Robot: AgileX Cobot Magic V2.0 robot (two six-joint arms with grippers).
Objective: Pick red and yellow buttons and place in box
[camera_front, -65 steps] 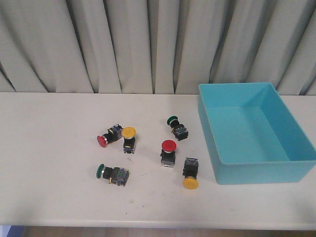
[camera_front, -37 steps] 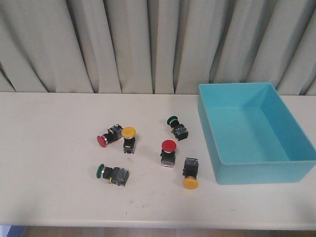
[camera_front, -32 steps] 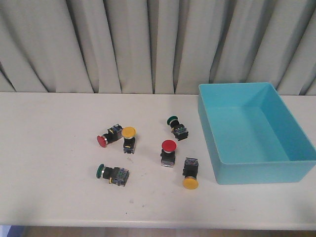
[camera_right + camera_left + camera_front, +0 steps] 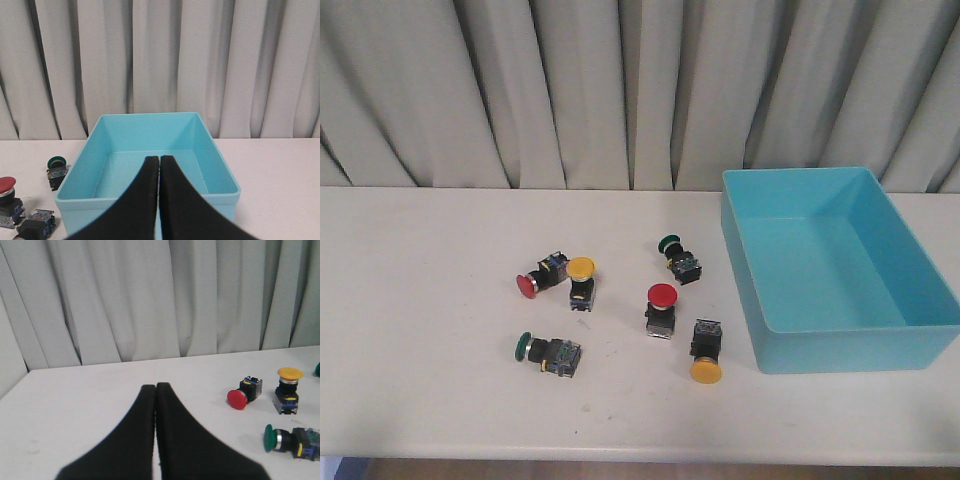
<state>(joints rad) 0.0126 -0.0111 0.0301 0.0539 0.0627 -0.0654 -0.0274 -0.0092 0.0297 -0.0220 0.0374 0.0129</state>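
From the front, the box (image 4: 835,270) sits open on the white table (image 4: 420,330), holding nothing I can see. All the buttons lie on the table to the left of it, none inside. Nearest the box is a yellow button (image 4: 705,351) on its side, cap toward the table's near edge, just beside the box's front left corner. Left of that stands a red button (image 4: 661,308), cap up. Farther from the box, a second yellow button (image 4: 581,281) stands with its cap up, and a second red button (image 4: 539,277) lies on its side touching or almost touching it, on the side away from the box. Two green buttons are here too: one (image 4: 678,258) near the box's left wall toward the curtain (image 4: 620,90), the other (image 4: 549,352) on its side, well apart from the box. Neither arm shows in this view.

The left wrist view shows the left gripper (image 4: 156,386) clenched, its black fingers pressed together with nothing between them. Beyond it lie the sideways red button (image 4: 242,393), the upright yellow one (image 4: 288,388) and a green one (image 4: 291,438).

The right wrist view has the right gripper (image 4: 159,158) likewise pressed closed and empty, in front of the box (image 4: 150,200). Beside the box's wall are a green button (image 4: 57,170), the upright red one (image 4: 8,200) and the black body of another button (image 4: 35,224), its cap out of sight.
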